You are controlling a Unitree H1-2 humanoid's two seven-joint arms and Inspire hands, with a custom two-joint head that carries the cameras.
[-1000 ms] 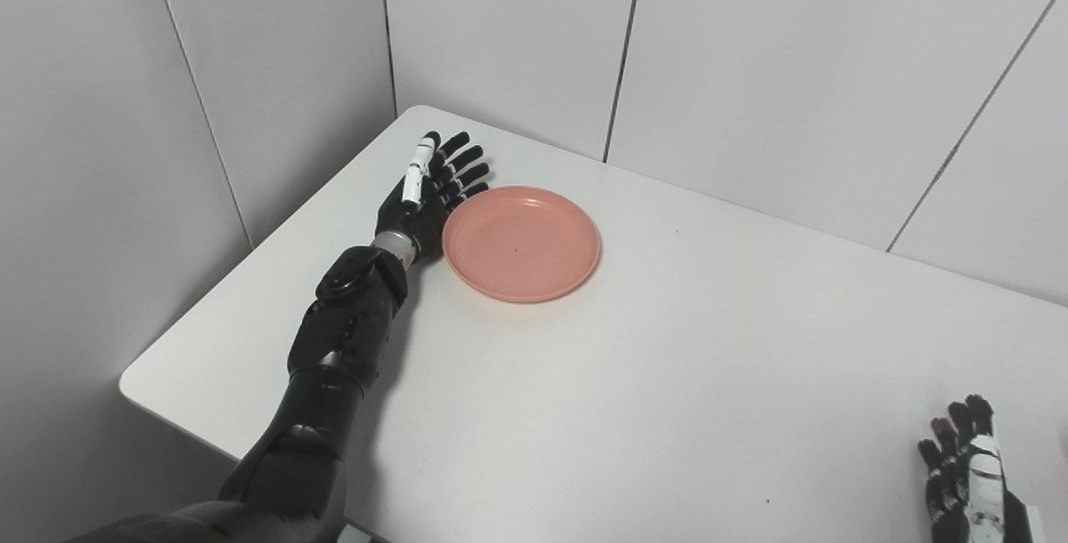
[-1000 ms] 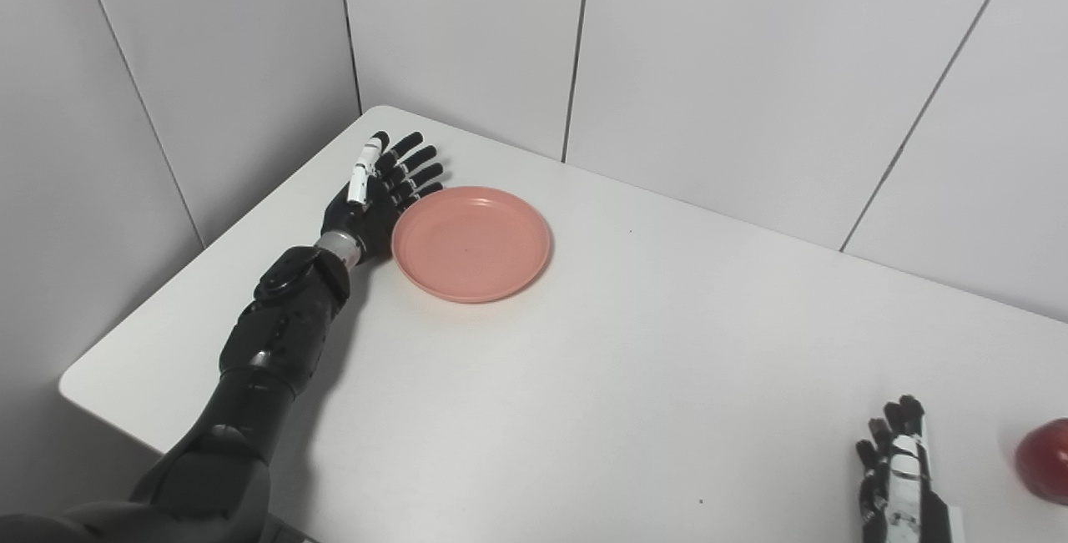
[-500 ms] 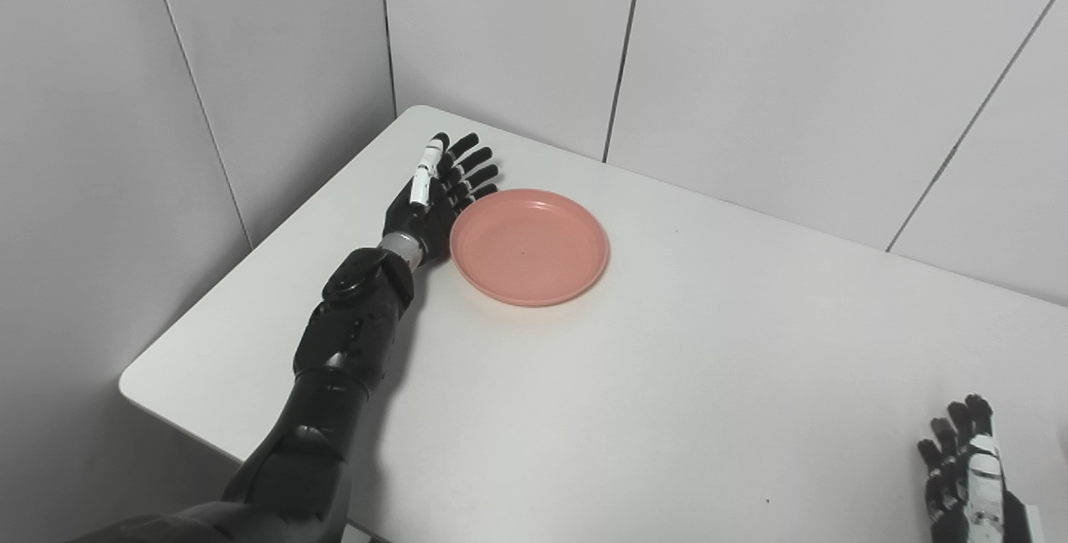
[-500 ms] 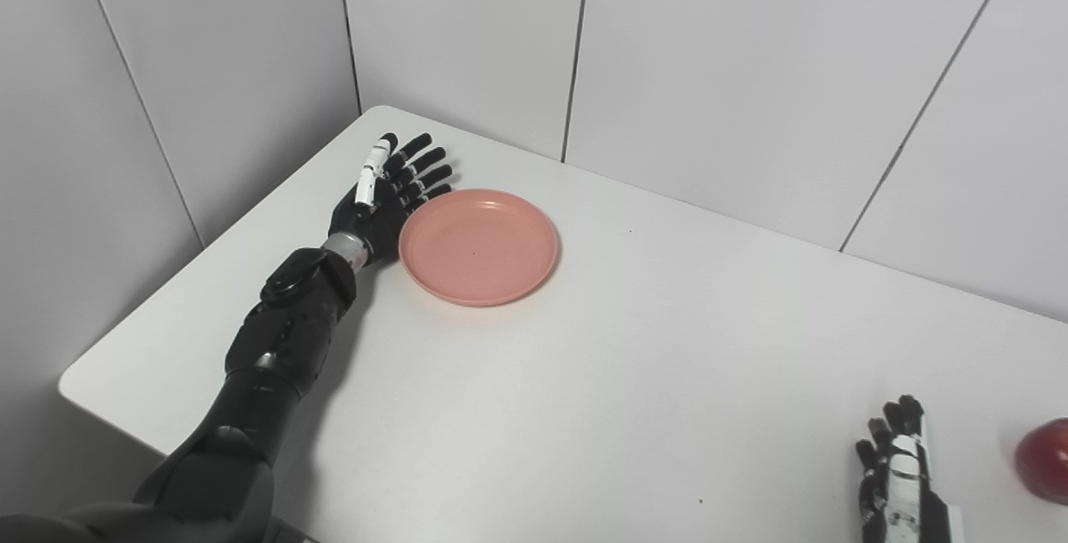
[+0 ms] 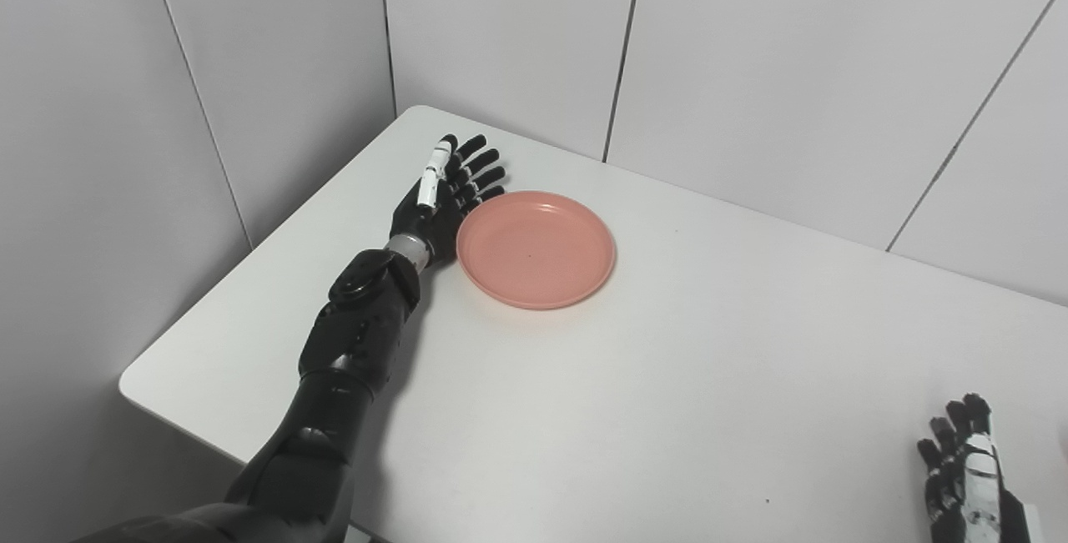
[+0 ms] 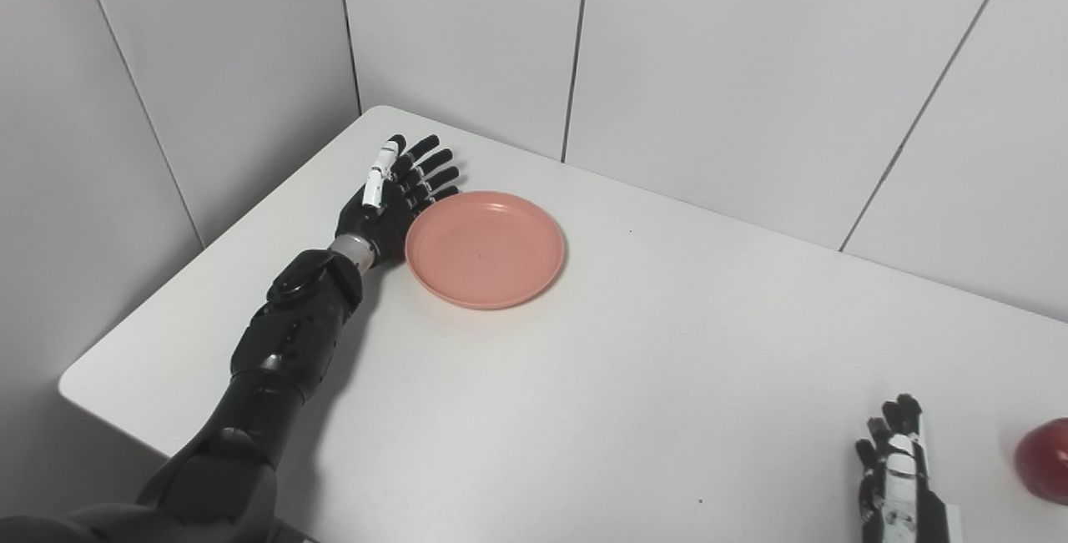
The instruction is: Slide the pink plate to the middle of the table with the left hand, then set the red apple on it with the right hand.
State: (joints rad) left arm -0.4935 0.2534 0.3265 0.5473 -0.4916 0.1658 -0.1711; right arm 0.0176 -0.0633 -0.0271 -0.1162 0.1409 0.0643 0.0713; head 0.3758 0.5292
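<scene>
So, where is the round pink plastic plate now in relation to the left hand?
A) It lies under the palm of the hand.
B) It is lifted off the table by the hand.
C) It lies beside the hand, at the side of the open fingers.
C: the round pink plastic plate lies flat on the white table, next to the open left hand.

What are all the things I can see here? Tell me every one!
Pink plate: one, pink, empty, on the table's far left part.
Red apple: one, red, at the right edge of the right eye view, on the table.
Table: one, white, set into a corner of grey wall panels.
Left hand: one, black, fingers apart, against the plate's left rim.
Right hand: one, black and white, low right, beside the apple, holding nothing.
</scene>
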